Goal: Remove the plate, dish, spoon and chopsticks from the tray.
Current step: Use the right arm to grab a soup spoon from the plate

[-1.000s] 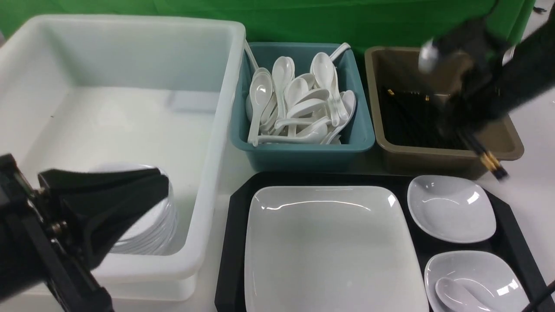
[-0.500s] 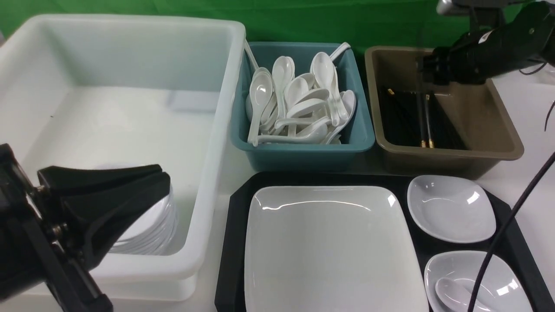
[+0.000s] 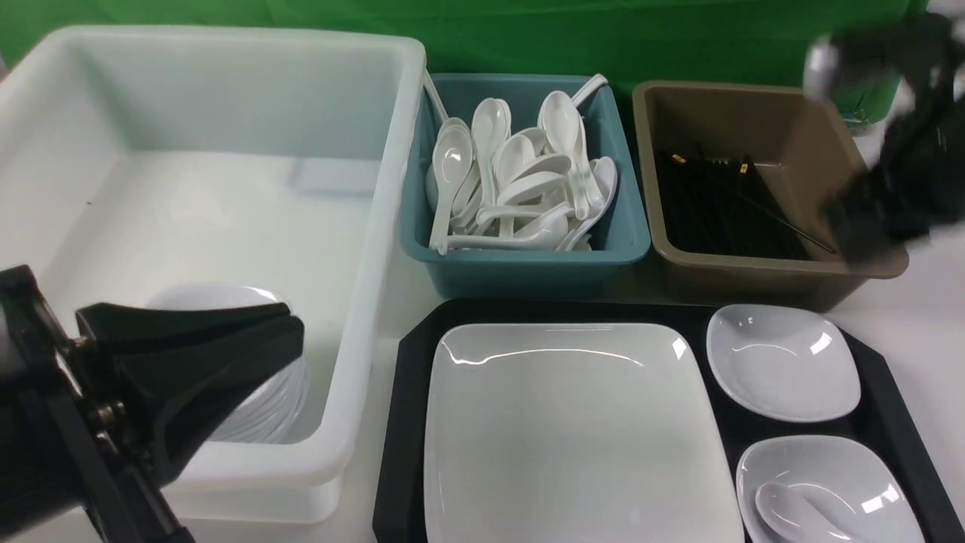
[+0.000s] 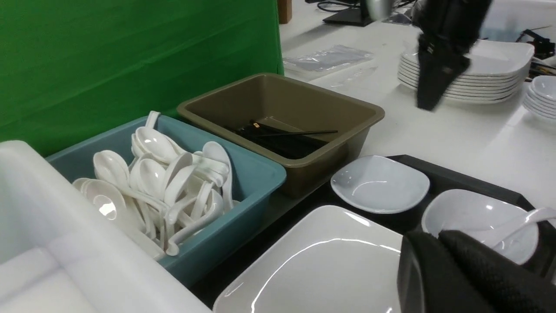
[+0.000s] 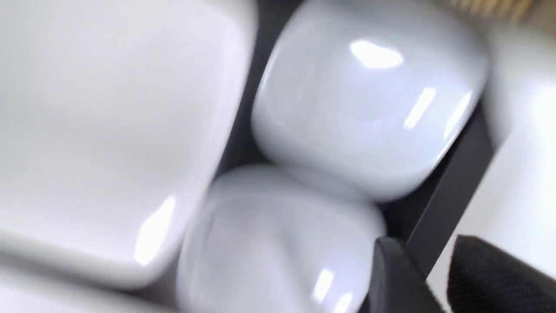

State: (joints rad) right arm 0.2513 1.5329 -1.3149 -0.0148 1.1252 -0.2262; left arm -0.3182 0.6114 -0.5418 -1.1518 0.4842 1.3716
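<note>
The large white plate (image 3: 573, 430) lies on the black tray (image 3: 403, 422). Two small white dishes sit at the tray's right: a far one (image 3: 784, 362) and a near one (image 3: 825, 483) holding the white spoon (image 3: 791, 513). The black chopsticks (image 3: 754, 207) lie in the brown tub (image 3: 754, 264), off the tray. My right gripper (image 3: 859, 241) is blurred over the tub's right front corner; the right wrist view shows it (image 5: 423, 250) open and empty above the tray rim (image 5: 451, 182). My left gripper (image 3: 290, 332) is shut and empty over the white tub, left of the tray.
A big white tub (image 3: 377, 226) at the left holds a stack of white plates (image 3: 264, 407). A teal tub (image 3: 528, 264) full of white spoons stands between it and the brown tub. Stacked plates (image 4: 478, 74) stand on the table far right.
My right gripper held the chopsticks over the brown tub, let them go into it, then swung right and toward the front. The left arm has barely shifted.
</note>
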